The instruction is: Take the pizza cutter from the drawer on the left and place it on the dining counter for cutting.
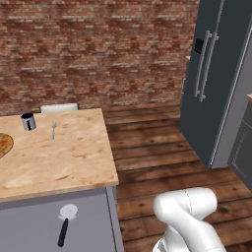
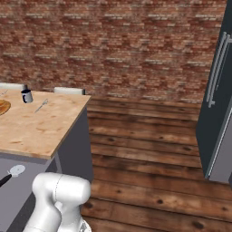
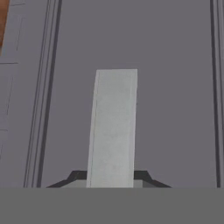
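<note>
The pizza cutter (image 1: 66,219), a silver wheel on a black handle, lies inside the pulled-out dark grey drawer (image 1: 29,221) below the dining counter (image 1: 54,157). The right base view has the pizza cutter (image 2: 13,173) at its lower left, under the dining counter (image 2: 31,127). In the hand view my gripper (image 3: 111,179) is shut on the drawer's silver bar handle (image 3: 113,127), which runs up between the two dark fingertips (image 3: 76,177). Behind it is the grey drawer front (image 3: 175,109).
On the counter stand a metal cup (image 1: 28,121), a fork (image 1: 53,130) and a brown pizza (image 1: 4,143) at the left edge. A dark fridge (image 1: 216,74) stands at the right across the wooden floor (image 1: 152,147). A white stool (image 1: 59,107) sits behind the counter.
</note>
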